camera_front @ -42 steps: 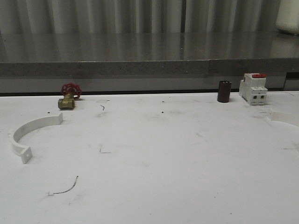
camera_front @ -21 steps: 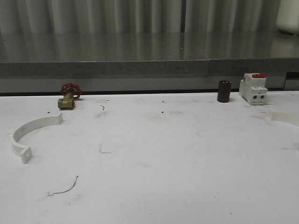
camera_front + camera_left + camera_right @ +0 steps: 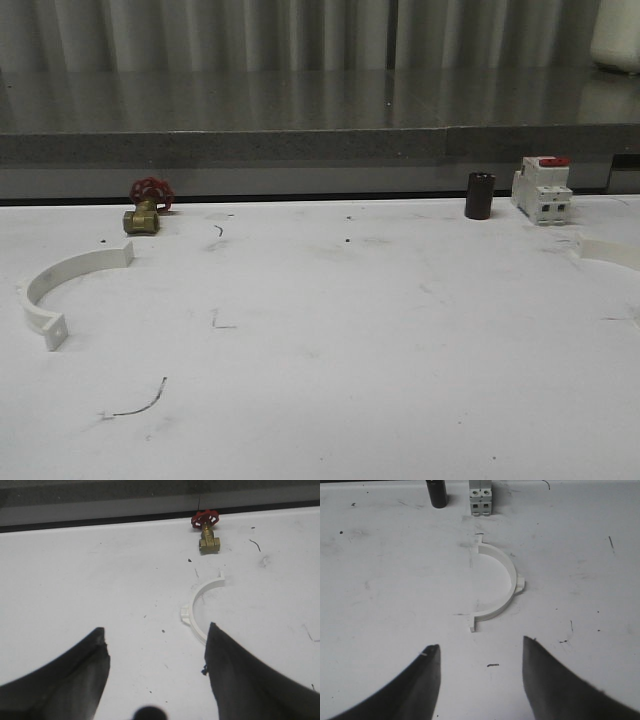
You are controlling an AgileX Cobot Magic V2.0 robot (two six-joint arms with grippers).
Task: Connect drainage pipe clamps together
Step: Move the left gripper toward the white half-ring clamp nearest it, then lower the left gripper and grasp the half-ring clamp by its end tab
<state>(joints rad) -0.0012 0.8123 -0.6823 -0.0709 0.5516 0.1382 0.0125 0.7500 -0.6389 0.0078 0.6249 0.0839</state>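
Note:
One white half-ring drainage pipe clamp (image 3: 62,271) lies flat at the table's left side, its open side facing right. In the left wrist view this clamp (image 3: 194,605) sits just beyond one dark finger, which hides its near end. My left gripper (image 3: 157,628) is open above bare table. The other clamp (image 3: 612,253) lies at the table's right edge, partly cut off in the front view. It shows whole in the right wrist view as a clamp (image 3: 512,578) a short way ahead of my right gripper (image 3: 481,643), which is open and holds nothing.
A brass valve with a red handwheel (image 3: 148,207) stands behind the left clamp, and the valve (image 3: 206,530) lies beyond it in the left wrist view. A black cylinder (image 3: 480,196) and a white breaker with a red top (image 3: 543,189) stand at the back right. A grey ledge runs behind the table.

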